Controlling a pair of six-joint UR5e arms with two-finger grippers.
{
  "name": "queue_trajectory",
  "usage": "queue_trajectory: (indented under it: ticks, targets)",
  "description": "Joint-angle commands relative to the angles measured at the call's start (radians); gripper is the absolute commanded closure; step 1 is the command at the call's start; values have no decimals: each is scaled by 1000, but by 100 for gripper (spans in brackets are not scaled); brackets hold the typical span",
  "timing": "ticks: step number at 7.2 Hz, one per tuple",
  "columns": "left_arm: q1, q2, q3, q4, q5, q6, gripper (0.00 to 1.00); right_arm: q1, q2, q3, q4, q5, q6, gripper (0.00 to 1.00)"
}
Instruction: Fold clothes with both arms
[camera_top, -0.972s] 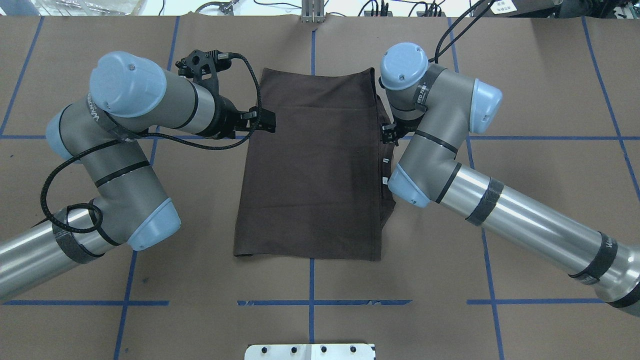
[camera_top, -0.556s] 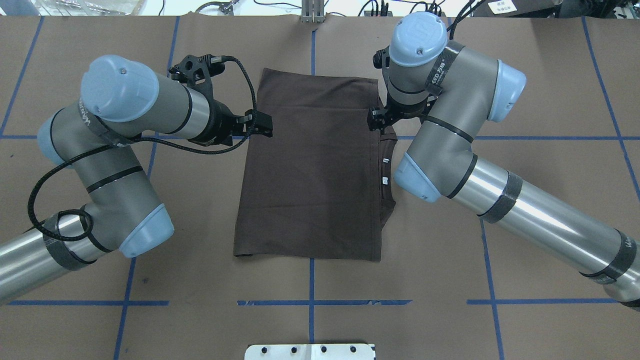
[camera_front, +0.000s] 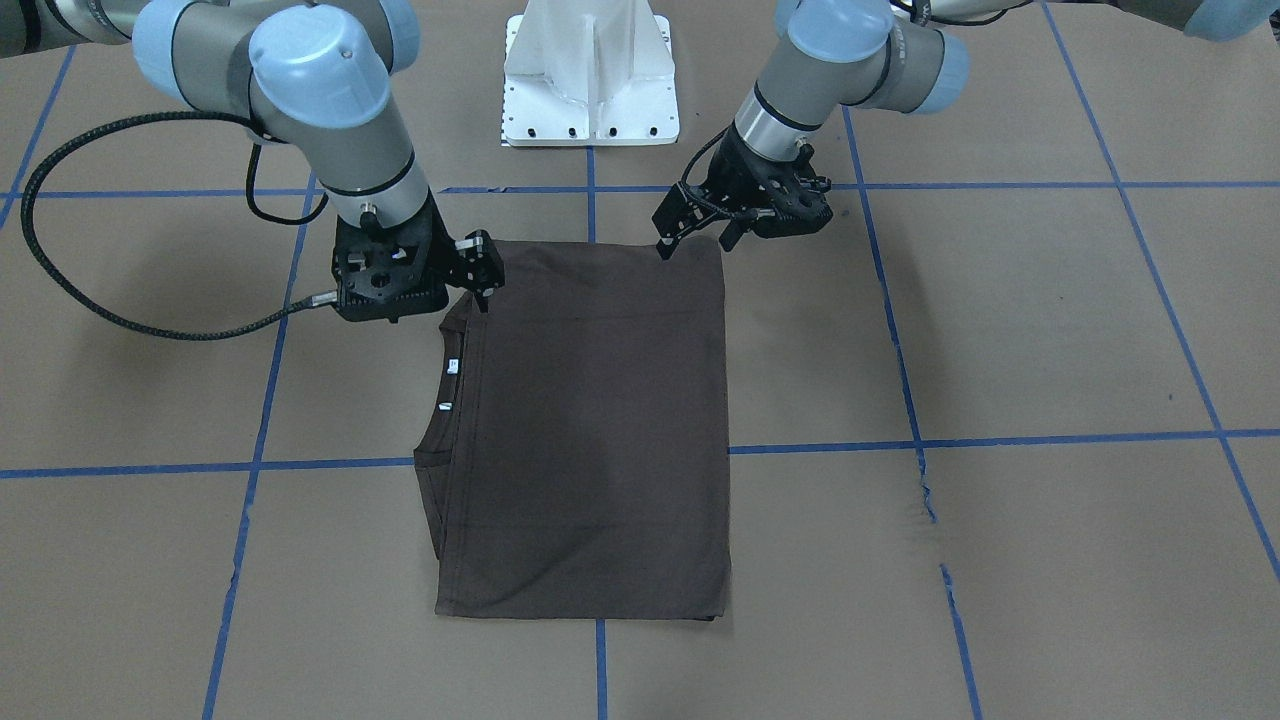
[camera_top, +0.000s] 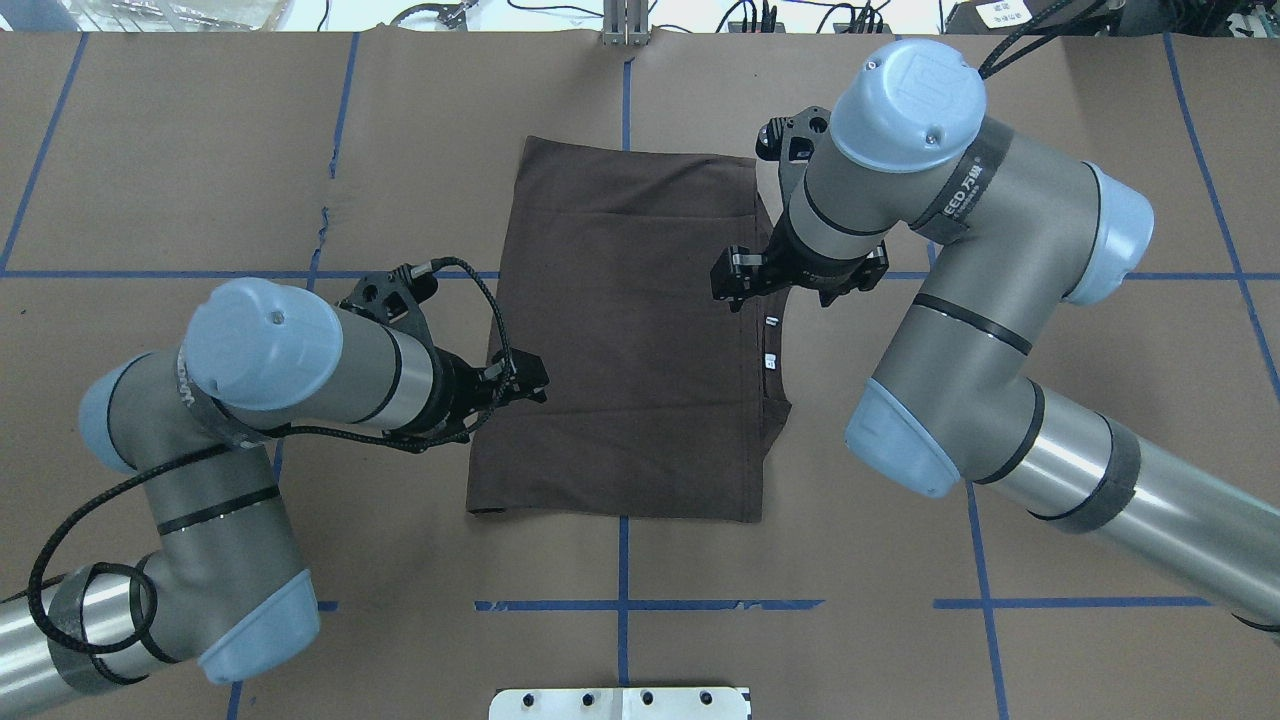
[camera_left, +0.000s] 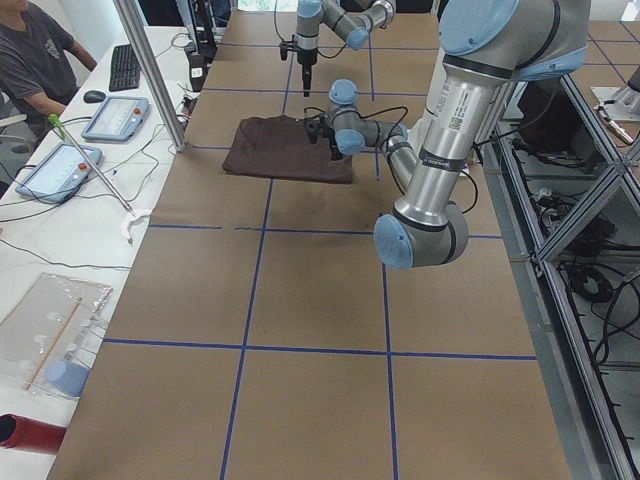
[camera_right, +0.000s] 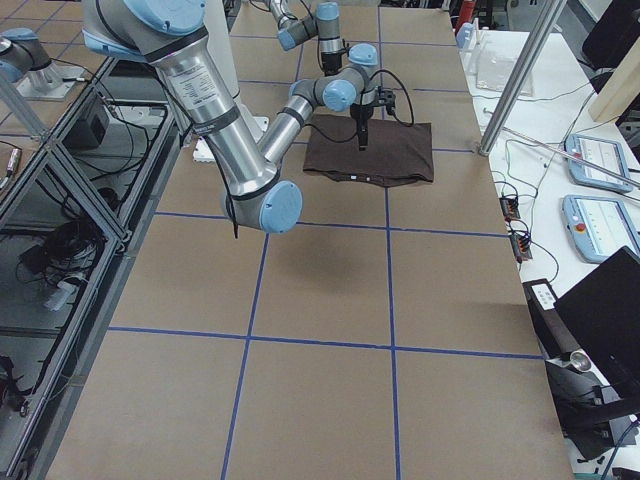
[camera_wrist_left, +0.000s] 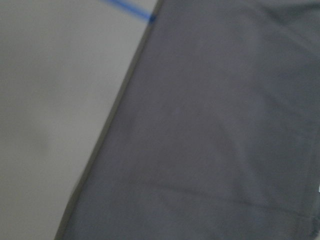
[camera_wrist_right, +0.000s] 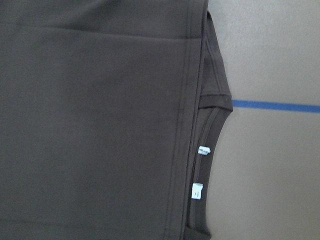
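Note:
The dark brown T-shirt (camera_top: 620, 340) lies folded into a flat rectangle in the middle of the table (camera_front: 590, 440). Its collar with two small white labels (camera_top: 770, 345) sticks out along the shirt's right edge and shows in the right wrist view (camera_wrist_right: 202, 170). My left gripper (camera_top: 540, 380) hovers open and empty at the shirt's left edge, by the near left corner (camera_front: 692, 245). My right gripper (camera_top: 730, 280) hovers over the right edge just above the collar (camera_front: 482, 285). It looks open and holds nothing. The left wrist view shows only cloth (camera_wrist_left: 210, 130) and bare table.
The white pedestal base (camera_front: 590, 90) stands at the robot's side of the table. Blue tape lines (camera_top: 622, 605) cross the brown paper cover, which has a small tear (camera_front: 925, 490). Beyond the far edge, a metal post (camera_left: 150, 75), tablets and a seated person (camera_left: 35, 60).
My left gripper has moved along the shirt's left edge toward the robot. My right arm has swung outward, and its gripper has shifted inward over the collar edge. The shirt's far right corner has settled flat; the rest has not moved.

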Motion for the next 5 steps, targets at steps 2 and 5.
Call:
queue_trajectory:
  ticks: [2,5]
  targets:
    - [136,1,-7,159,172,-138,0,-59,-12,51,1,-4,143,0]
    - [132,-1,45,157,221,-138,1,-65,-7,52,1,-4,143,0]
